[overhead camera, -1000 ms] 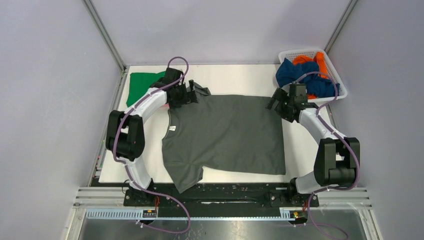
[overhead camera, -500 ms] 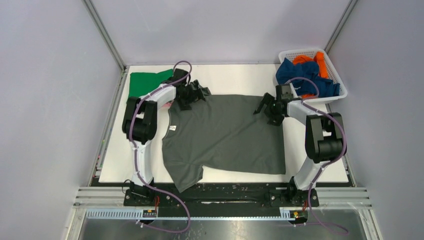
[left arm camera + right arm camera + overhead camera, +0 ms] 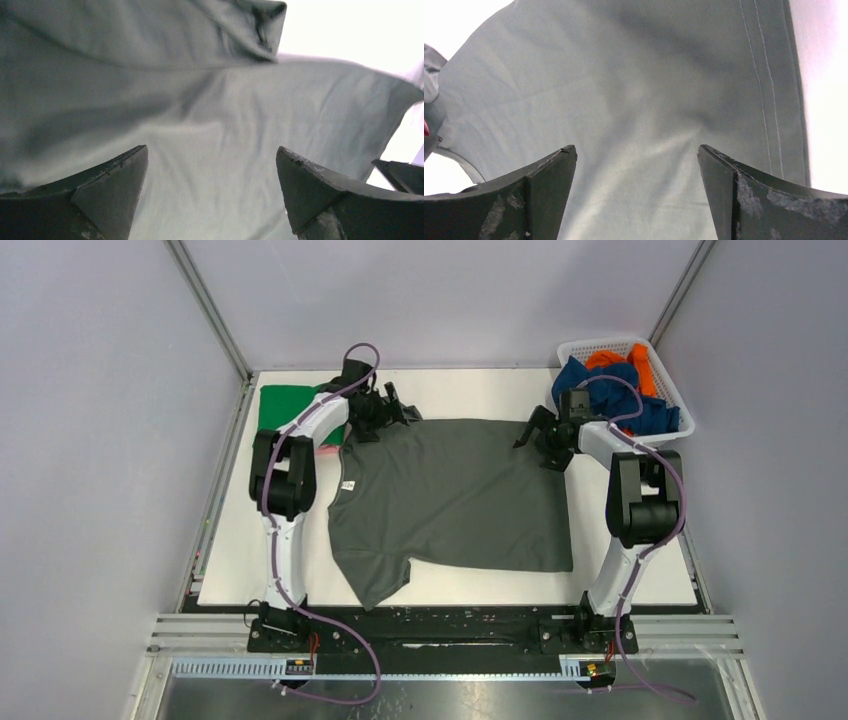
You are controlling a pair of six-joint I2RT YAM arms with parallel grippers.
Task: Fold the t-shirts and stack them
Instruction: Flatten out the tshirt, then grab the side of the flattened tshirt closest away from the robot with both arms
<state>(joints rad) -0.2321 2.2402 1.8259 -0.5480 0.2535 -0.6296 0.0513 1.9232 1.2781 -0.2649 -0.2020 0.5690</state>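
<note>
Dark grey cloth covers the middle of the white table [image 3: 620,560]: the dark grey t-shirt [image 3: 450,500] lies spread flat, its collar end toward the left and its hem toward the right. Compared with a second ago it has slid away from the arm bases. Its near sleeve, which then hung over the black rail at the table's near edge, now reaches only just over it, and its far edge sits closer to the back.

Both arms have reached farther out. The left gripper [image 3: 392,408] is over the far sleeve, and its wrist view shows the fingers spread wide with a folded lip of sleeve above them and nothing pinched between. The right gripper [image 3: 538,440] is at the far hem corner, fingers likewise parted above the stitched hem, released.

The green t-shirt [image 3: 285,405] lies folded at the far left corner, where it was. At the far right the white basket [image 3: 600,342] holds the navy blue t-shirt [image 3: 600,380] and the orange t-shirt [image 3: 642,365], bunched as before.
</note>
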